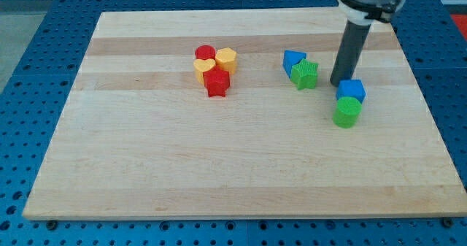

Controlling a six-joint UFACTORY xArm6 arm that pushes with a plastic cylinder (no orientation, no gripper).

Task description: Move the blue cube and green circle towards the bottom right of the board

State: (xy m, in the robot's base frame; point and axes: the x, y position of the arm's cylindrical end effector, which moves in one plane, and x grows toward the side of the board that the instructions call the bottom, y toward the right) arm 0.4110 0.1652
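The blue cube (352,91) sits right of the board's middle, with the green circle (348,112) touching it just below. My tip (338,82) rests on the board right against the blue cube's upper left side. The rod rises from there to the view's top right.
A blue triangle block (293,60) and a green star (305,74) touch each other left of my tip. A cluster of a red circle (205,53), a yellow hexagon (226,58), a yellow block (203,68) and a red star (217,82) sits left of centre. The wooden board (219,166) lies on a blue perforated table.
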